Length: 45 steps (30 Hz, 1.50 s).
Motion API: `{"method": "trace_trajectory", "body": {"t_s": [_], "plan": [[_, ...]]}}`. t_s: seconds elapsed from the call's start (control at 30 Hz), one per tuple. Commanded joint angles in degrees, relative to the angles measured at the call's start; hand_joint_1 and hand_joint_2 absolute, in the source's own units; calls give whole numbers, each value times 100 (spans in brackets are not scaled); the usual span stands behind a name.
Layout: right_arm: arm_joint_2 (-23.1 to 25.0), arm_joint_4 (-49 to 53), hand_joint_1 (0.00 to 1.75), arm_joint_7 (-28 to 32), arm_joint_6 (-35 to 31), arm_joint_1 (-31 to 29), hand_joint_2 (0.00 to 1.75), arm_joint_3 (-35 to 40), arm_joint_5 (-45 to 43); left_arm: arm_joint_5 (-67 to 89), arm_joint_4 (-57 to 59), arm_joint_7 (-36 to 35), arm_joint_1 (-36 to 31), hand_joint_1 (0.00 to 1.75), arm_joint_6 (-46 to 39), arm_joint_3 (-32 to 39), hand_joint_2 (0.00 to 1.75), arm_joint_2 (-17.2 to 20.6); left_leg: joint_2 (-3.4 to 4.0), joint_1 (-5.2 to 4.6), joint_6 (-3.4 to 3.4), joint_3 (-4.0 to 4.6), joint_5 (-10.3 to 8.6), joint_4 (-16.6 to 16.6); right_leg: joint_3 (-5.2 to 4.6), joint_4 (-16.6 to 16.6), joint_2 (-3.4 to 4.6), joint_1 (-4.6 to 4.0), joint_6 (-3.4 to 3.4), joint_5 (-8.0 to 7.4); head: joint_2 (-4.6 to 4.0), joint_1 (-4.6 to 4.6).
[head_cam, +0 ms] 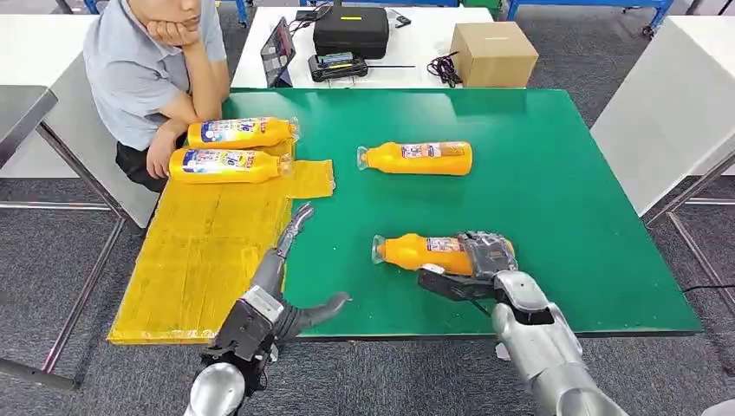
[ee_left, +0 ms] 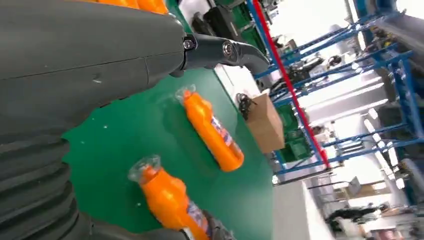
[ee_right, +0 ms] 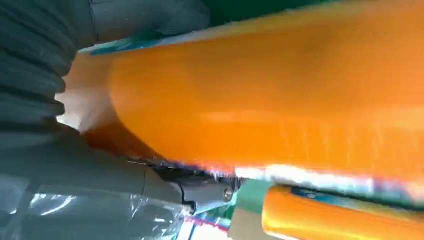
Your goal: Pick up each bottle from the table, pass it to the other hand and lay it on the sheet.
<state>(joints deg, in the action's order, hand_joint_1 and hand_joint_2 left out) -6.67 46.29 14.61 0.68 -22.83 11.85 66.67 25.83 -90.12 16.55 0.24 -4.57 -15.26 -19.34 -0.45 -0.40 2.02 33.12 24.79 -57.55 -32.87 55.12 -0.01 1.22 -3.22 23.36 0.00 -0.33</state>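
Note:
An orange bottle (head_cam: 425,250) lies on its side on the green table (head_cam: 563,182) near the front edge, and my right hand (head_cam: 475,263) grips its base end. Up close, that bottle (ee_right: 280,100) spans the right wrist view against my right hand (ee_right: 75,165). A second orange bottle (head_cam: 418,158) lies farther back, apart from both hands. Two more bottles (head_cam: 232,149) rest on the yellow sheet (head_cam: 208,251) at the far left. My left hand (head_cam: 282,290) hovers open over the sheet's right edge, holding nothing. The left wrist view shows both table bottles (ee_left: 212,130) beyond my left hand (ee_left: 100,55).
A person (head_cam: 147,69) sits at the table's far left corner, one arm resting beside the sheet's bottles. Behind the green table stands a white table with a black case (head_cam: 350,29) and a cardboard box (head_cam: 492,54). Grey floor surrounds the tables.

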Motion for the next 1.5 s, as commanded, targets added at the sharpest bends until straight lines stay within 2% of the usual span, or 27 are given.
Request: {"method": "trace_trajectory", "body": {"t_s": [0.03,0.1,0.13,0.27,0.43,0.53,0.6,0.77,0.93,0.97,1.27,1.5], "plan": [[-27,991,175,981,1070,879,175,-484,-2891,-1754,1362,-879,-521,0,-179,-2,175,-66,-24,8,-6,-17,4,4,13,-14,-28,-9,9,5,0,2],[103,1300,175,852,1130,786,175,-317,-3178,-2139,1875,-875,-581,0,-203,86,175,-66,-2,9,-8,-28,23,9,24,-17,-4,-12,14,0,0,2],[147,1507,175,794,1151,800,175,-254,-3358,-2137,1965,-772,-569,0,-252,107,175,-66,21,1,-7,-33,26,13,72,-14,14,-3,10,-4,0,-2],[190,2282,175,662,1068,956,175,-19,-3545,-2194,1816,-796,-446,0,-429,191,175,-66,31,8,-11,-23,23,5,59,-8,28,-10,12,-4,0,0],[456,2767,175,525,722,880,175,272,-3250,-2379,2013,-934,-442,0,-337,262,175,-66,38,9,-10,13,19,1,29,4,44,-8,8,-3,0,2],[610,2722,175,553,618,710,175,496,-3074,-2660,2351,-938,-576,0,-149,246,175,-66,39,8,-7,46,9,3,-3,5,47,-6,6,-6,0,0],[686,2652,175,455,368,542,175,862,-2585,-2798,2556,-753,-703,0,-84,183,175,-66,37,7,-8,44,11,3,1,6,45,-5,6,-3,0,0],[870,2583,175,237,36,442,175,1258,-2020,-2899,2626,-612,-837,0,-86,165,175,-66,37,8,-10,61,10,-1,-16,9,45,-6,8,-5,0,0],[886,2570,175,205,23,428,175,1343,-1916,-2913,2637,-575,-866,0,-75,153,175,-66,40,10,-13,58,12,-3,-14,10,47,-9,12,-4,0,0],[1063,2525,175,177,-21,415,175,1533,-1786,-3207,2647,-365,-1002,0,-100,162,175,-66,33,12,-14,58,12,-3,-12,10,41,-11,12,-2,0,0],[1355,2247,175,209,-60,398,175,1607,-1899,-3844,2522,37,-1071,0,-12,170,175,-66,31,12,-10,65,11,-2,-17,8,39,-9,8,-3,0,2],[1576,2035,175,296,-114,366,175,1574,-2060,-4279,2516,72,-1092,0,276,66,175,-66,27,12,-11,69,11,-2,-21,8,36,-10,9,-2,0,2]]}}
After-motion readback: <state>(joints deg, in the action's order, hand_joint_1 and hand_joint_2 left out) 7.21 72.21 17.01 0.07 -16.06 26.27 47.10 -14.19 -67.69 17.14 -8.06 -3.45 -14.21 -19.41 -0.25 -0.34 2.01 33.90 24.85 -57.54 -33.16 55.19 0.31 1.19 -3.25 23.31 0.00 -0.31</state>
